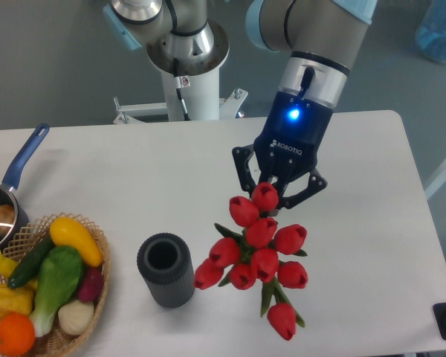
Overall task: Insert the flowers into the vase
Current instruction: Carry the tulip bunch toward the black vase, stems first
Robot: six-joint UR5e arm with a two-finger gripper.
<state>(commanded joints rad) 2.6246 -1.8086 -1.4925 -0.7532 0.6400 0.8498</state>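
Hanging over the middle of the white counter [357, 163], the hand [279, 199] had its dark fingers [243, 172] closed around the flowers [258, 250], gripping at the upper end of the bunch, where one red bud sat between them. The rest of the tulips spread below and toward the camera, red heads clustered with green leaves poking out. Just left of the bunch stood the vase [166, 269], upright on the counter, its round mouth open. Further left lay a wicker basket [97, 297] of vegetables, and a blue-handled saucepan [11, 190] at the edge.
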